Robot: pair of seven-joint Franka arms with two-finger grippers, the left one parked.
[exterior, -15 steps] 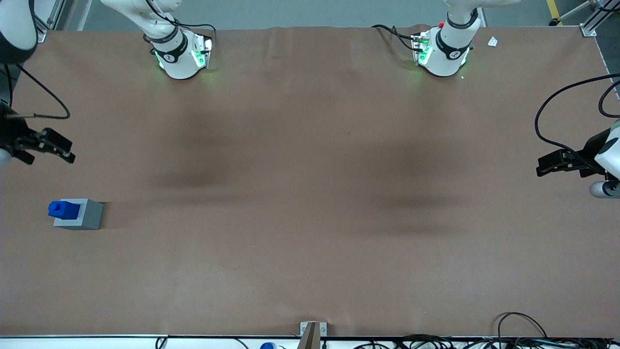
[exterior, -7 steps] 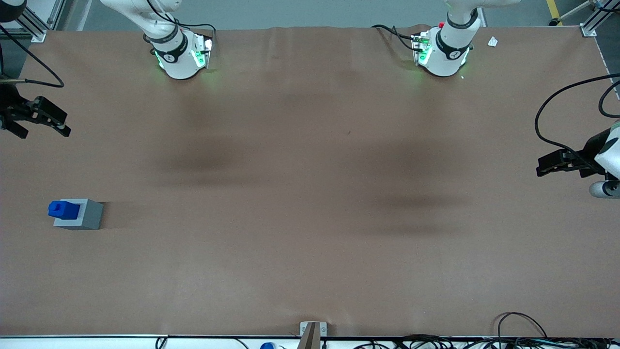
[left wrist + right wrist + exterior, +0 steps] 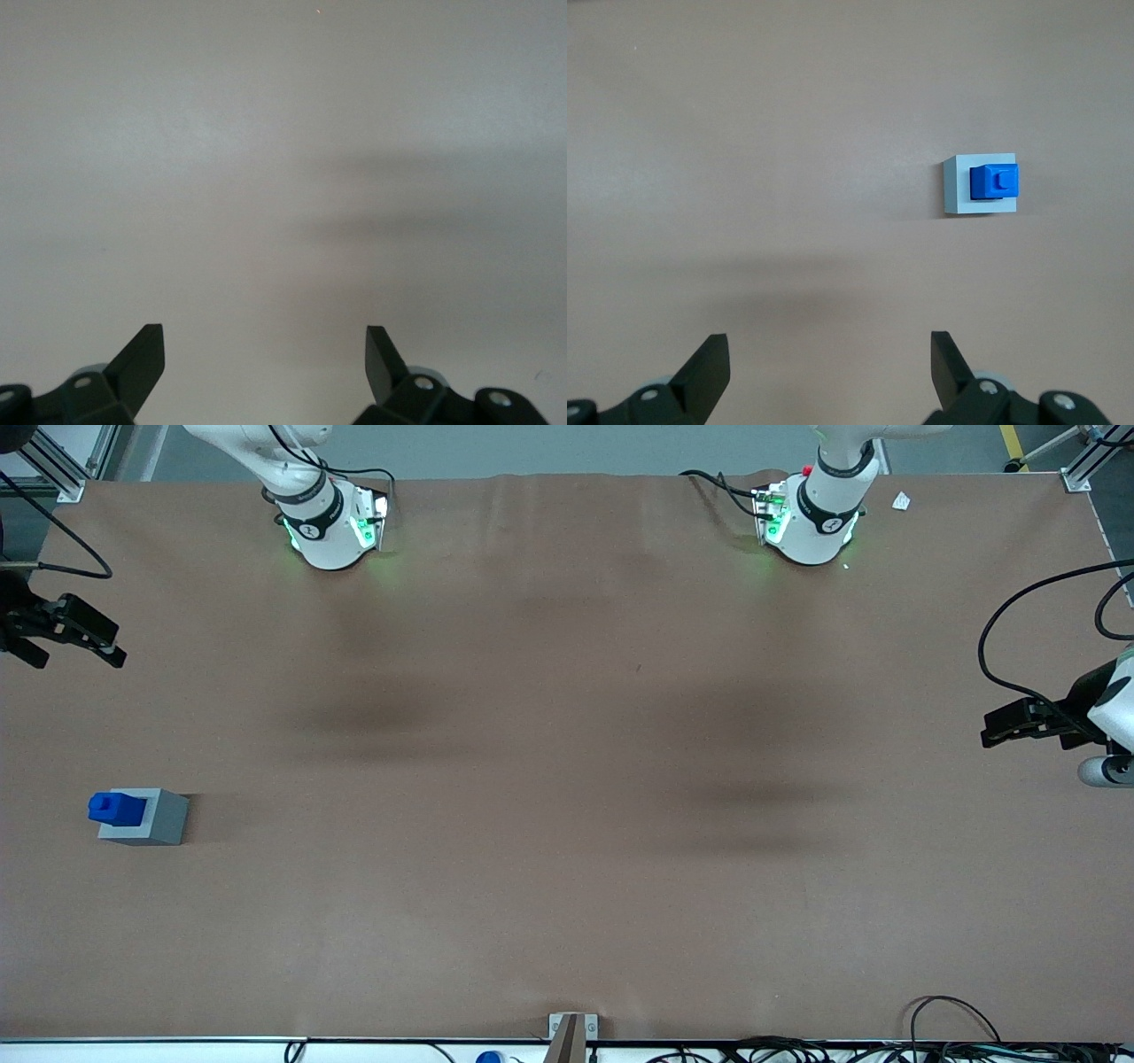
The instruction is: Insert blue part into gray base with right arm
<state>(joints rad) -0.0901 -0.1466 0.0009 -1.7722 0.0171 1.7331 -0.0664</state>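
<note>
Right wrist view showed the blue part [image 3: 994,182] seated in the gray base [image 3: 953,187] on the worktop [image 3: 744,133], with the claw [image 3: 829,367] spread wide, empty and well apart from both. Small, rigid and probably light, the part looked best pinched across its flat sides below the stud.
</note>
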